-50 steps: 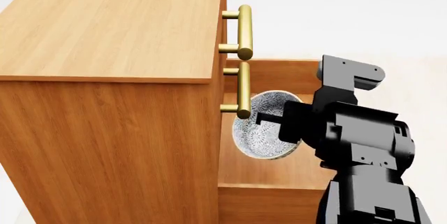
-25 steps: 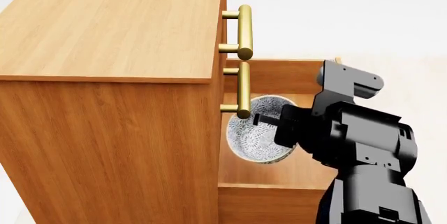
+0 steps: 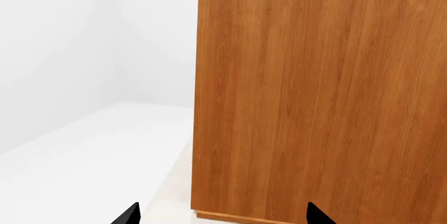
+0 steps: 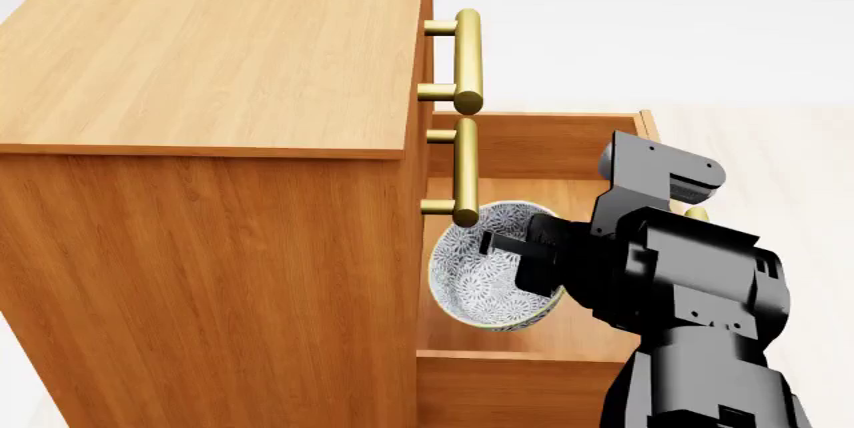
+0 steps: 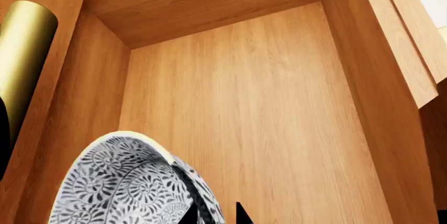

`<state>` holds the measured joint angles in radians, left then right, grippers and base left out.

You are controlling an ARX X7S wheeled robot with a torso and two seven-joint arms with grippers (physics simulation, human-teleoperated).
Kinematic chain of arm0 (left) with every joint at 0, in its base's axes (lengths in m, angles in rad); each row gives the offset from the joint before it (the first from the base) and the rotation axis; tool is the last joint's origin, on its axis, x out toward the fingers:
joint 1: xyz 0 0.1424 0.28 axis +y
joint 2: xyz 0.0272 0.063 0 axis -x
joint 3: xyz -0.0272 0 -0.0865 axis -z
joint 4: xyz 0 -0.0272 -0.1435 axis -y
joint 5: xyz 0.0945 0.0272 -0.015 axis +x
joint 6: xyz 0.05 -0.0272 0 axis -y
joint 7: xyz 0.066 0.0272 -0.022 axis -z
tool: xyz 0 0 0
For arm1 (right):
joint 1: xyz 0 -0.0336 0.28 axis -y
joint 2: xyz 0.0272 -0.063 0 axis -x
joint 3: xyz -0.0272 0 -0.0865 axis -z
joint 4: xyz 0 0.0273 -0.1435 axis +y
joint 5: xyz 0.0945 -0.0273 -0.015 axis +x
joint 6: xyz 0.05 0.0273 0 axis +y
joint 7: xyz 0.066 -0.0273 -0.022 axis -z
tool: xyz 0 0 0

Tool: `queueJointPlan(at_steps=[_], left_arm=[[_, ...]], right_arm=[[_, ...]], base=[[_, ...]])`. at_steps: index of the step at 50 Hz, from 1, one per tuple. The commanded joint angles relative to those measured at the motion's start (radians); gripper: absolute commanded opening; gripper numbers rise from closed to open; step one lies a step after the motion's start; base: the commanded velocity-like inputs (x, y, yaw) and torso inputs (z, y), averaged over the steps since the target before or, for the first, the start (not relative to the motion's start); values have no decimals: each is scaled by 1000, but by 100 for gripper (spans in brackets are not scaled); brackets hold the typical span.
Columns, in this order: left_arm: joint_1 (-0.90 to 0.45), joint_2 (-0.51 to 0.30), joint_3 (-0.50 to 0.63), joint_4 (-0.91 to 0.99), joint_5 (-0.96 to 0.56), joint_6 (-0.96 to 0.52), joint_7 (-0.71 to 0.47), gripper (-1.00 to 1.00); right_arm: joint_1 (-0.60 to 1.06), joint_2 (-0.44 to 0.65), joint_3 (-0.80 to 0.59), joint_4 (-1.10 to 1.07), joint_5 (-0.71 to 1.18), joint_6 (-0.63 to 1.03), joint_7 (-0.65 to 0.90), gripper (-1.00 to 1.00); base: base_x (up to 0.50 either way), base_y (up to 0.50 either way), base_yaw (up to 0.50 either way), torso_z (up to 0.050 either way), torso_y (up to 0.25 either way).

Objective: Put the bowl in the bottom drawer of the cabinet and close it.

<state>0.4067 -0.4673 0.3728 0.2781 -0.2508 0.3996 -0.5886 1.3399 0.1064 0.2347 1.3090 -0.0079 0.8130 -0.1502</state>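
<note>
The cabinet (image 4: 214, 58) fills the left of the head view. Its bottom drawer (image 4: 534, 143) stands pulled out, and the right wrist view shows bare wood on its floor (image 5: 265, 103). The patterned bowl (image 4: 483, 273) hangs tilted on its side above the drawer's floor, just under the middle brass handle (image 4: 465, 173). My right gripper (image 4: 505, 244) is shut on the bowl's rim; up close, one fingertip lies inside the bowl (image 5: 119, 187) and one outside, so the gripper (image 5: 215, 214) pinches the wall. My left gripper (image 3: 223, 216) is open, facing the cabinet's side panel (image 3: 321, 93), and holds nothing.
The top drawer's brass handle (image 4: 467, 58) juts out above the middle one. A bit of brass (image 4: 694, 213) peeps out past my right arm at the drawer's front. White floor (image 3: 91, 156) lies beside the cabinet.
My right gripper has carried the bowl lower and nearer the cabinet, deeper over the open drawer. The drawer's far corner now shows past the arm.
</note>
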Motion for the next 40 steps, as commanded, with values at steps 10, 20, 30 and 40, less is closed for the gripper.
queueJointPlan(at_steps=[10,20,30,40], left_arm=[[0,-3,2,1,0,1,-4,100],[-2,-2,4,-5,0,5,-4,100],[-5,-1,7,-12,2,8,-4,100],[-7,-1,8,-15,0,10,-3,100]], right_arm=[[-5,-9,-47,-1,-8,-35,-53,100],[4,-10,-79,-1,-7,-61,-73,100],[42,-12,-89,-1,0,-66,-81,100],[65,-9,-94,-2,5,-68,-78,100]], base=[[0,0,0,0,0],[0,0,0,0,1],[0,0,0,0,0],[0,0,0,0,0]])
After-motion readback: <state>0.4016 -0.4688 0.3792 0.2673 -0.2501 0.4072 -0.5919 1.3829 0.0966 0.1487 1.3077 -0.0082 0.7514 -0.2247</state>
